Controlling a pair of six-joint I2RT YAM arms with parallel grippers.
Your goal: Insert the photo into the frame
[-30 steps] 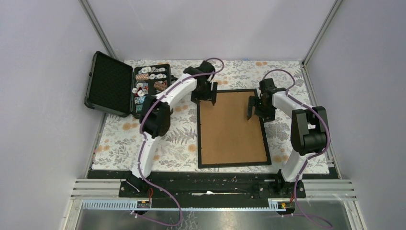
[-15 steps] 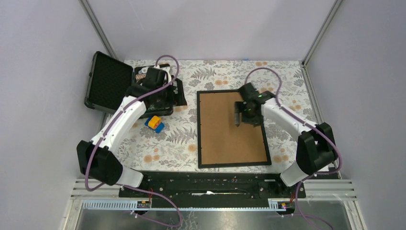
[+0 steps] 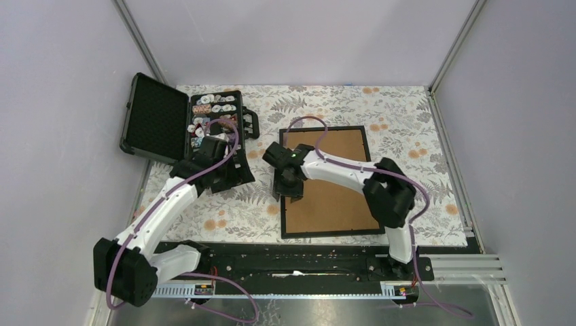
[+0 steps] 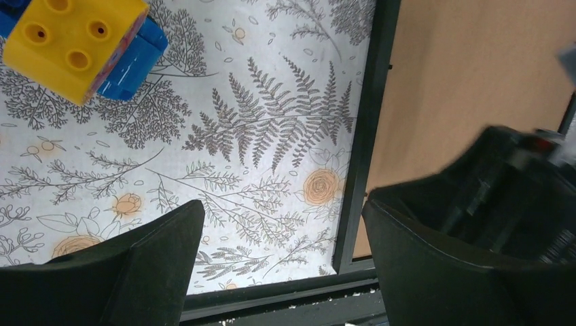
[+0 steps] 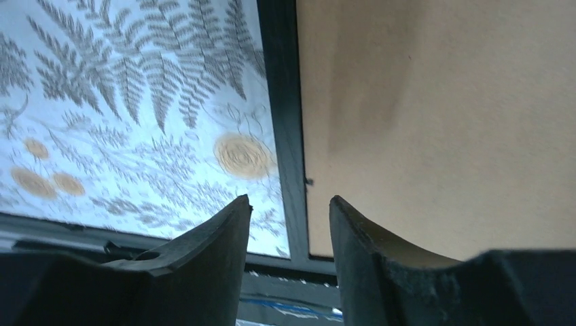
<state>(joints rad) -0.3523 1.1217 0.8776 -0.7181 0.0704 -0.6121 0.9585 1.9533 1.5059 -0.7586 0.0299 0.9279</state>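
Observation:
The frame (image 3: 336, 190) lies back up on the patterned cloth, its brown board ringed by thin black moulding. The photo is out of view. My right gripper (image 3: 288, 193) reaches across to the frame's left side. In the right wrist view it (image 5: 289, 200) hangs open, its jaws partly apart on either side of the left moulding (image 5: 282, 102), with nothing between them. My left gripper (image 3: 238, 173) hovers over the cloth left of the frame. Seen from the left wrist, it (image 4: 282, 204) is wide open and empty, with the moulding (image 4: 370, 102) just to its right.
A yellow and blue toy block (image 4: 75, 47) lies on the cloth left of the frame. An open black case (image 3: 159, 119) with a foam lid stands at the back left, with several small items in its tray (image 3: 214, 115). Grey walls enclose the table.
My right arm swung from the frame's upper right to its left edge, its jaws narrowing. My left arm drew back from the case and now covers the block in the top view.

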